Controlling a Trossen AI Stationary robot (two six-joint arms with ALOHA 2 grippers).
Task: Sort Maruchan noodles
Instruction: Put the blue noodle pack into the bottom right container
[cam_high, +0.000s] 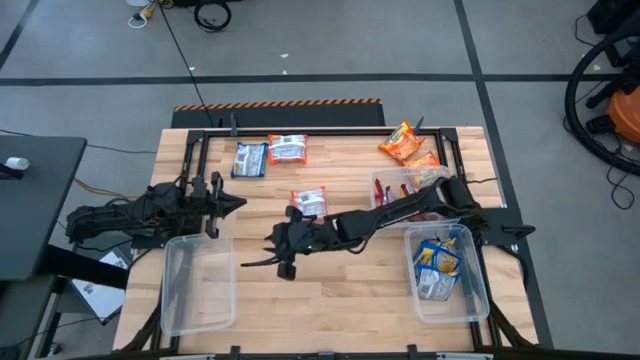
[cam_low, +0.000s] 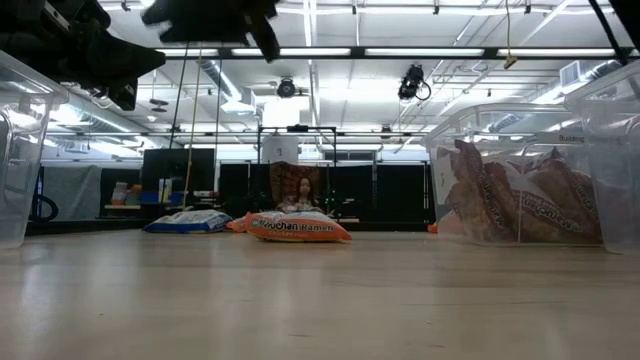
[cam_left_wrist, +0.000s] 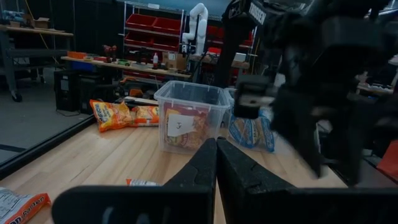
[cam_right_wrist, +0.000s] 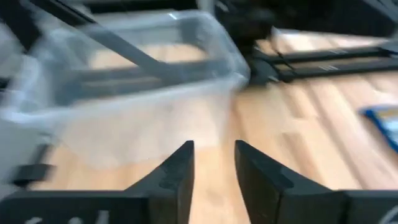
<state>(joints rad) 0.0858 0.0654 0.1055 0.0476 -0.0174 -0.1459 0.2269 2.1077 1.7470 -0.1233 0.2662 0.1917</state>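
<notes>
The right tool hangs over the bench with its jaws a little apart and nothing in them. The left tool waits, shut. I think a red noodle pack gets picked next; reach down over it
</notes>
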